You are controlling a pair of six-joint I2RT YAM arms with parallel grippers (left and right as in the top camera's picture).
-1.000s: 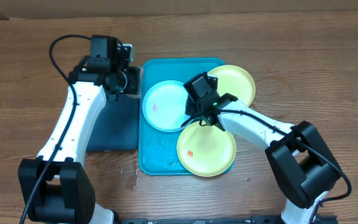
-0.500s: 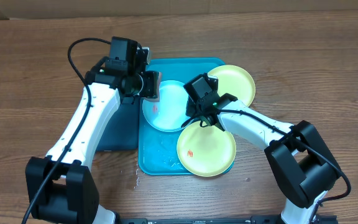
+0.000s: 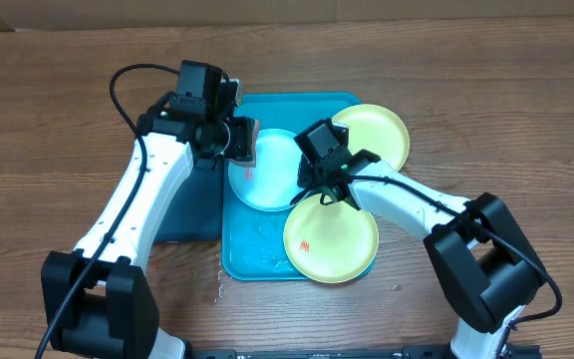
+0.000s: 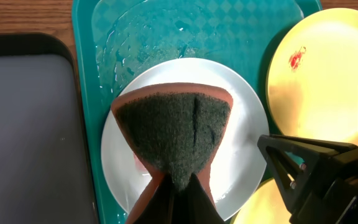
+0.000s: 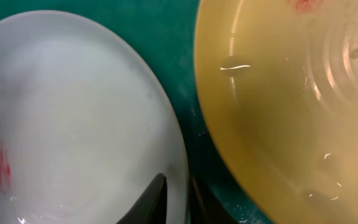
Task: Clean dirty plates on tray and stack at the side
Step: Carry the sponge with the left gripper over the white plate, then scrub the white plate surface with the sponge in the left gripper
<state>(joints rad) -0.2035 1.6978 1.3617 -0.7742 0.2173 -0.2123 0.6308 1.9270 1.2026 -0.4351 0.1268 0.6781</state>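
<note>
currently: tray (image 3: 257, 249) holding three plates, the blue plate (image 3: 272, 170) in its left half, far yellow plate (image 3: 372, 135) and near yellow plate (image 3: 332, 239) overhanging its right rim; left gripper (image 4: 178, 185) clamped tight on a sponge (image 4: 174, 134) over the blue plate; right gripper (image 5: 178, 196) nearly closed, pinching that plate's rim.

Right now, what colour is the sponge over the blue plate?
The sponge is dark green with orange-brown rim; best in left wrist view.
</note>
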